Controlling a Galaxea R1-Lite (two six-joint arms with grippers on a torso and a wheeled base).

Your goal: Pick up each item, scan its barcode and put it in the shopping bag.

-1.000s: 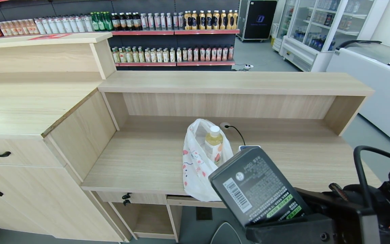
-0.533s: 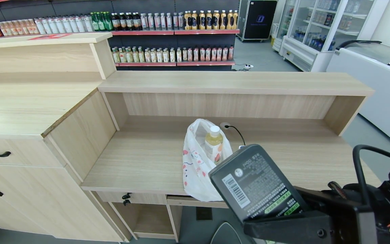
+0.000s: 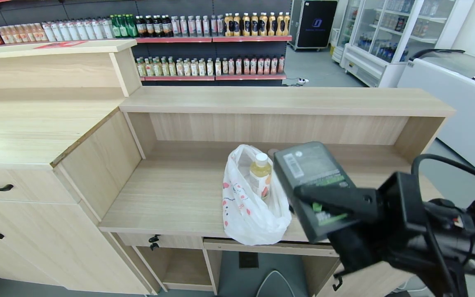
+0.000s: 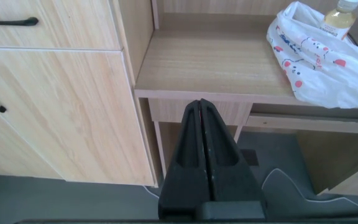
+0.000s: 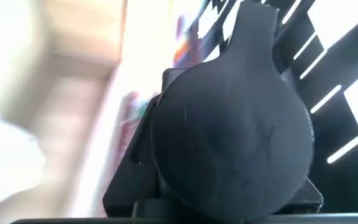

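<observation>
Your right gripper (image 3: 324, 197) is clamped on the black pack (image 3: 308, 167), holding it by the near end up over the counter (image 3: 171, 194). The pack's long axis runs roughly from eleven o'clock to five o'clock in the head view, with the barcode label (image 3: 293, 165) at the far end, facing up.

The shopping bag (image 3: 241, 210) sits on the counter at about nine o'clock from the pack, and in this view its right side just tucks behind the pack's edge. There's a bottle (image 3: 260, 173) standing in the bag, right at the mouth, so the free opening looks to be on the bottle's near side.

That's your key relation: the bag mouth lies at nine to ten o'clock of the pack's leading end, and lower. The right arm is by far the nearer one.

Your left gripper (image 4: 201, 112) is pressed closed on nothing, held nearly level, well above the height of the counter top, well apart from the bag.
</observation>
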